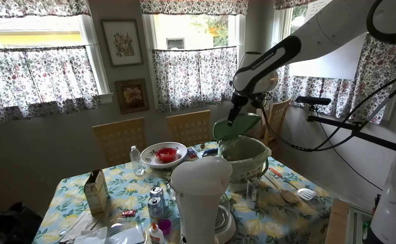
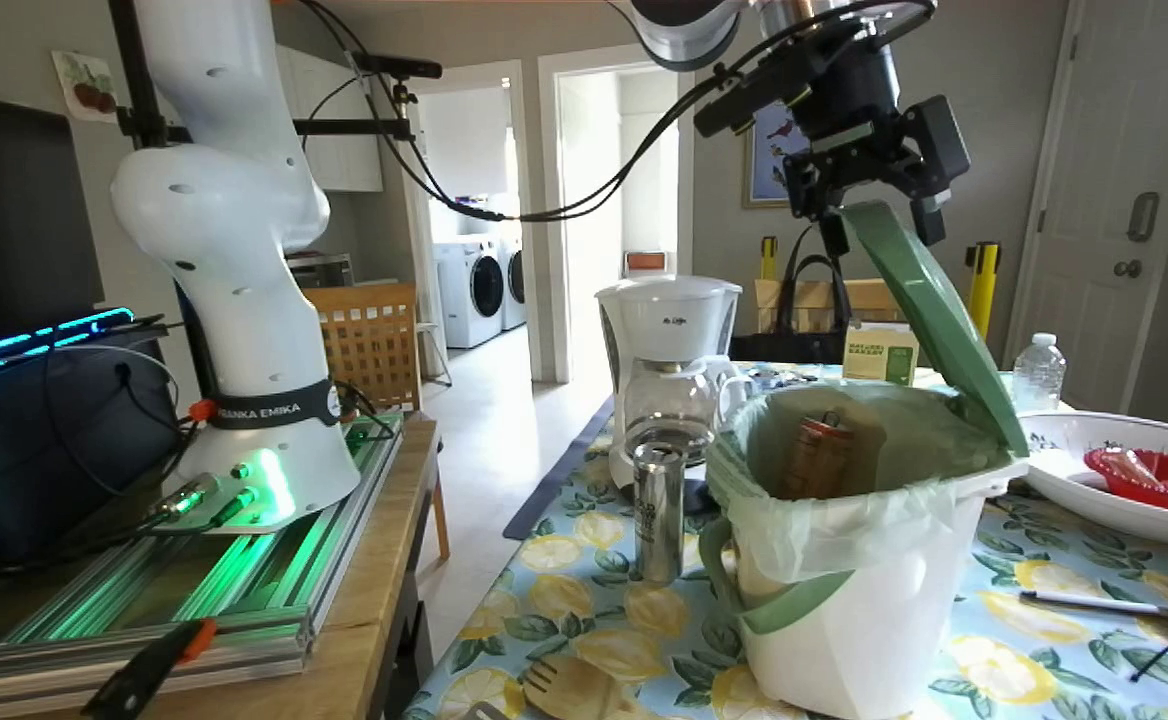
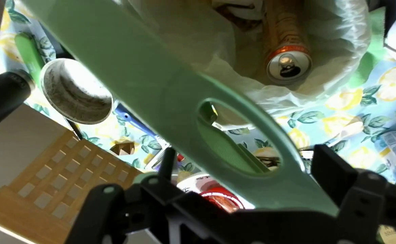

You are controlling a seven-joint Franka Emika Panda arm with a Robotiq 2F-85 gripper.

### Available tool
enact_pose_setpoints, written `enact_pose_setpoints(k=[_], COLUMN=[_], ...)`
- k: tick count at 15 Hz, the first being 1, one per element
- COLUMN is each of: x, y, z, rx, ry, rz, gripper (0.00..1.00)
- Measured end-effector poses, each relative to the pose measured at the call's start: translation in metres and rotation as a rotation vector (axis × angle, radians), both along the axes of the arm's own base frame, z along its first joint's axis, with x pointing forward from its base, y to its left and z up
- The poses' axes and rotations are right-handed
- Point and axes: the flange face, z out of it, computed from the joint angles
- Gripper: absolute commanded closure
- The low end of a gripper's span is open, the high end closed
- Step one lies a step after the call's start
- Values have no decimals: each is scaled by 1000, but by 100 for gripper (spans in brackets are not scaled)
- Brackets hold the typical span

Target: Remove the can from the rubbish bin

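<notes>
- one table (image 1: 272, 228), covered in a lemon pattern, below the claw (image 2: 882, 243).
- one white robot arm (image 1: 327, 33), leading down to the claw from above.
- a few wooden chairs (image 1: 191, 127) with lattice backs, beyond the claw in an exterior view.
- the rubbish bin (image 2: 879, 610), white, upright on the table beneath the claw; a pale green liner (image 2: 844, 520) is folded over its rim, and its green lid (image 2: 944, 315) is raised at a tilt, the top end up at the claw.
- one white coffee maker (image 2: 669, 310), lower than the claw and apart from it.
- one white bowl (image 1: 149, 158), below and to the left of the claw in an exterior view, with a red dish (image 1: 166, 154) in it.
- the claw itself: its fingers (image 3: 330, 171) are spread wide, the lid's top end showing between them; whether either one touches the lid, i cannot tell.
- one silver can (image 2: 659, 520), upright on the table, below the claw and beside the rubbish bin.
- the orange-red can (image 2: 819, 460), inside the rubbish bin, below the claw, tilted a little, its opened top showing in the wrist view.
</notes>
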Motion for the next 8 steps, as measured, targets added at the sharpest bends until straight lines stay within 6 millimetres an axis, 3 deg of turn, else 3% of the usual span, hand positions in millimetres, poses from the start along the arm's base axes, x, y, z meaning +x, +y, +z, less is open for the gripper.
enact_pose_setpoints(k=[8], x=[0], y=[12], z=[-1], rx=[40], ry=[95], rz=[-45], gripper=[0])
